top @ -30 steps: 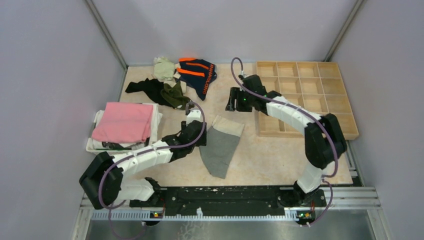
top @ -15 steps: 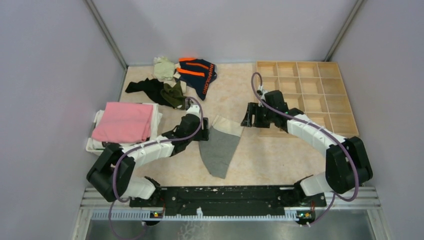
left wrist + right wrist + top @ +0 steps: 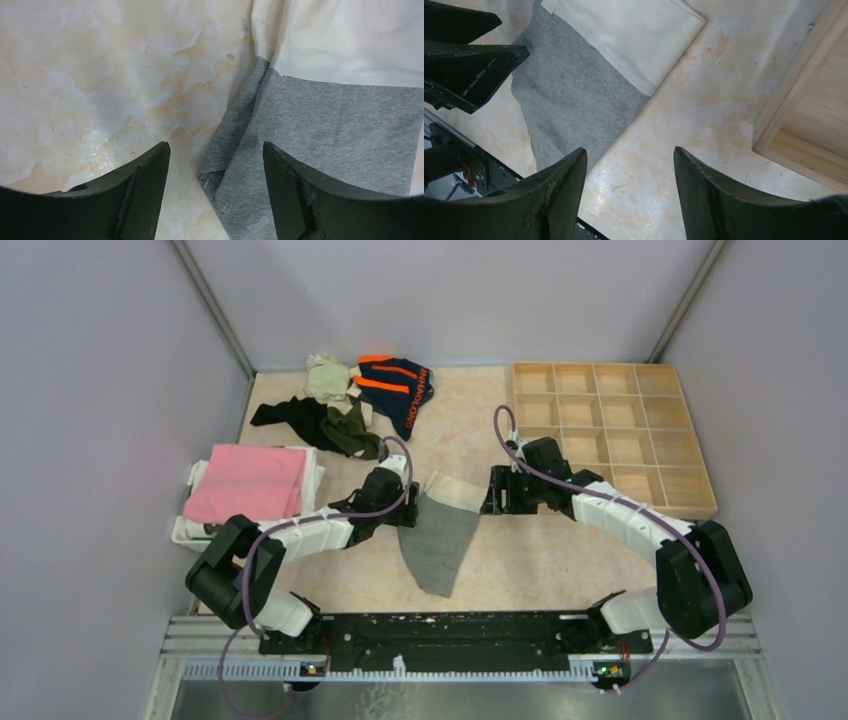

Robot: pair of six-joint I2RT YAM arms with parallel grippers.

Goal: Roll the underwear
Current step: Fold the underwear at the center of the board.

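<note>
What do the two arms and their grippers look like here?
Both the left arm and right arm have white link shells with black joints and a purple cable looping along each. The left gripper and right gripper have broad, matte black, tapered fingers.

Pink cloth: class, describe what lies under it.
Under the pink cloth, white fabric shows at the right edge, dark fabric at the near edge; the middle is covered.

The left tool covers an edge of the grey underwear; lettering on the navy pair is small but readable.
</note>
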